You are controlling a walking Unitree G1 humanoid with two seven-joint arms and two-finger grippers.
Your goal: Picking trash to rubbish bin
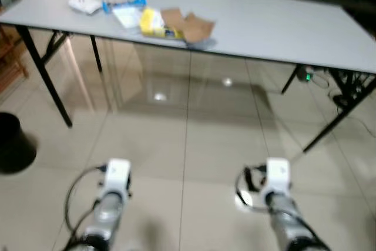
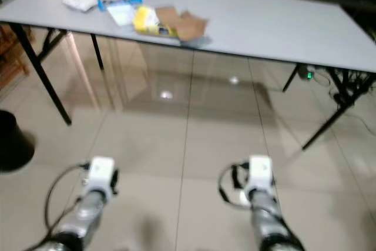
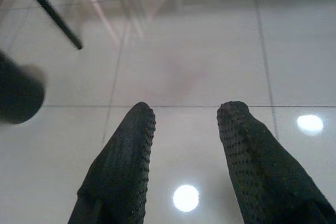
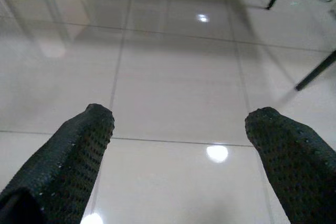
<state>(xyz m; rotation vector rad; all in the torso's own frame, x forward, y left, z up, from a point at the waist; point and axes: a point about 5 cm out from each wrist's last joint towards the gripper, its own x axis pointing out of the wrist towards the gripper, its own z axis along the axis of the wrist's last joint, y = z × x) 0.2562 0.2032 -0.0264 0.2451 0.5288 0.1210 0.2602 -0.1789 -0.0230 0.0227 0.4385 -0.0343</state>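
The trash (image 1: 154,19) is lying on the table (image 1: 282,27), far ahead of both arms. The left gripper (image 3: 186,124) is nearer. Both the left and right gripper (image 4: 178,124) are hanging with jaws apart, holding nothing.

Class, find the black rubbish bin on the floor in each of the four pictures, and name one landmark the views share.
Left eye view: black rubbish bin at the left edge, below the table.
Right eye view: same left-edge spot.
Left wrist view: a blurred dark shape is probably the bin.
Right wrist view: no bin here.
Shared landmark: the black table leg, also in the left wrist view.
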